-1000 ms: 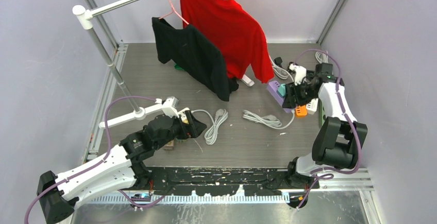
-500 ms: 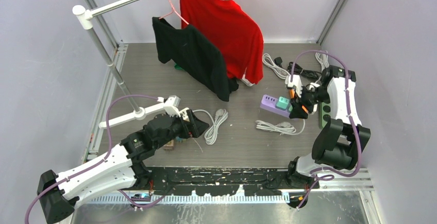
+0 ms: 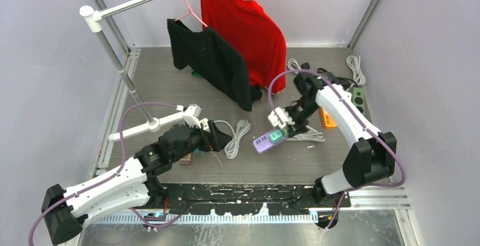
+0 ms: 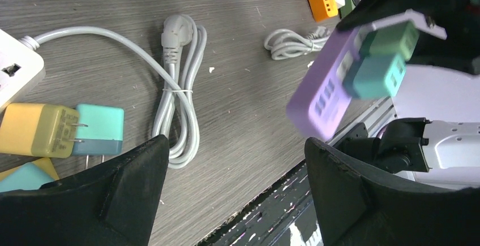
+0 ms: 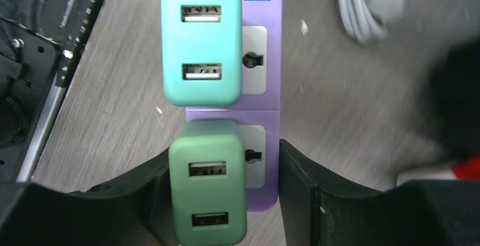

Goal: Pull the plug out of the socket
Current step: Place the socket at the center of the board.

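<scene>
Grey wood-pattern surface [image 3: 170,90] w/ pale walls around; at the back a rail carries a red shirt [image 3: 243,31] and a black shirt [image 3: 209,59].

The task's thing, the purple socket strip [image 3: 261,143], is not lying on the surface: it hangs in the air near the middle, tilted, just beside the left arm's reach. Two plugs sit in it side by side, a teal plug [image 5: 201,42] and a green plug [image 5: 208,181].

The right fingers [image 5: 317,201] are partly closed around one end of the strip and carry it. One finger is at the strip's edge; the other seems to press on the side of the green plug, not on the purple body.

The left fingers [image 4: 130,195] stand wide open w/ nothing between them, low over a white cable coil [image 4: 180,104] and loose adapters, e.g. a yellow adapter [image 4: 34,130].

Risks, in my judgement:
- If the right side really clamps the green plug, this plug cannot come out.
- The strip is held at one end only, so a pull on the teal plug can turn or slip it in the grip.
- The plugs are very near each other, so the wide left fingers may catch both, or the strip itself.
- A pull that is not straight along the pins can jam them.
</scene>
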Robot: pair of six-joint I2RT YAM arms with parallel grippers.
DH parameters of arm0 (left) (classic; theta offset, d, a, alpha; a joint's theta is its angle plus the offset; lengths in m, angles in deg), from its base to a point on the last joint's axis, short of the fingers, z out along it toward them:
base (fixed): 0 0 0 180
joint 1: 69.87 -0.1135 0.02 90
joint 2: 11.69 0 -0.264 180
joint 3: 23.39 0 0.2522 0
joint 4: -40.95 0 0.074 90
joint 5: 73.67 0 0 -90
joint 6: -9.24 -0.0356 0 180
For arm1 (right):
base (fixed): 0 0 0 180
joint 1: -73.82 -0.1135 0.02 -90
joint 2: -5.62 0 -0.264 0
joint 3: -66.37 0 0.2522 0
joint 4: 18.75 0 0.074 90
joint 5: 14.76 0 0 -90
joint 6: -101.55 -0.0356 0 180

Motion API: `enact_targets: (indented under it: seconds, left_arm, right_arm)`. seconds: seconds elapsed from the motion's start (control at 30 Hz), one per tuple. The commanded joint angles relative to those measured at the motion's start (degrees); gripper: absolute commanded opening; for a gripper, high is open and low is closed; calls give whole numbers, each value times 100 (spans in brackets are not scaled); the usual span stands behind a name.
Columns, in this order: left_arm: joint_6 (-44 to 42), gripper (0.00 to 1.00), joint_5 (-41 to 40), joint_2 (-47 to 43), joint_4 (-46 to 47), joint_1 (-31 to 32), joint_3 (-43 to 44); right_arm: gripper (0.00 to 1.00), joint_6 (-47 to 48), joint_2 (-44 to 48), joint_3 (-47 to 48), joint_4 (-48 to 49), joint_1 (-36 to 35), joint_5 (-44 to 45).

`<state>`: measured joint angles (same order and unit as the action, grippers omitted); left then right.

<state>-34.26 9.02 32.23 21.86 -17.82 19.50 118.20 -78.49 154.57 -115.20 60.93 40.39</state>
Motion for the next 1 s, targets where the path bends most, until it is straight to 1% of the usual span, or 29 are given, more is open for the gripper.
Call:
enact_targets:
  seconds: [0.0,0.1,0.2,0.3,0.4,0.5,0.63,0.7,0.8,0.87,0.97]
  left_arm:
    - [-141,88,112,-127,339,-28,94]
    - [-142,88,122,-301,300,-28,10]
    - [-141,88,272,-427,526,-26,-177]
    - [-150,88,377,-442,896,-26,-345]
    - [-180,88,432,-338,1035,-19,-362]
    - [-178,88,524,-178,1033,-25,-313]
    - [-163,88,584,-59,1072,-28,-302]
    - [-159,88,590,-17,1128,-26,-317]
    - [-163,88,623,42,1198,-20,-326]
    - [-175,88,670,86,1200,-15,-288]
    - [-153,88,736,125,1209,-20,-240]
  right_arm:
    - [1,-380,274,-454,294,-1158,39]
    - [7,-1392,245,-894,1006,-1570,-185]
    - [8,-2344,231,-1346,1760,-1779,-321]
    - [8,-3148,213,-1720,2573,-1978,43]
    - [8,-3897,201,-1964,3253,-1990,229]
    - [9,-4487,279,-2273,3842,-1990,407]
    - [14,-4716,455,-2682,4082,-1990,550]
    - [19,-4724,555,-2848,4109,-1990,664]
    - [31,-4732,704,-3064,4090,-1990,729]
    - [40,-4743,790,-3134,4011,-1990,694]
    - [58,-4743,809,-3021,3686,-1989,601]
